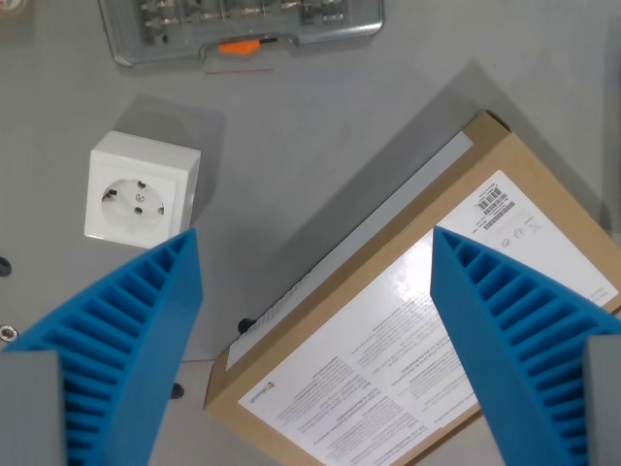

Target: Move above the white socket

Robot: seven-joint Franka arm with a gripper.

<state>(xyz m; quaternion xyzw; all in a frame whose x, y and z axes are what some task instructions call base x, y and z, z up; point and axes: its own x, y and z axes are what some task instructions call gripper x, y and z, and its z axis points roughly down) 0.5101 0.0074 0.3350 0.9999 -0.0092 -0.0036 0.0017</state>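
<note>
The white socket (139,191) is a small square box with a round two-pin face, sitting on the grey table in the wrist view's upper left. My gripper (312,238) is open, its two blue ribbed fingers (136,320) rising from the bottom corners with a wide gap and nothing held. The left fingertip ends just below the socket's lower right corner. The socket lies to the left of the gap between the fingers, not under it.
A brown cardboard box (417,320) with a white printed label lies diagonally under the gripper's gap and right finger. A clear plastic bit case (243,29) with an orange latch sits at the top edge. Small screw holes dot the grey table (310,126).
</note>
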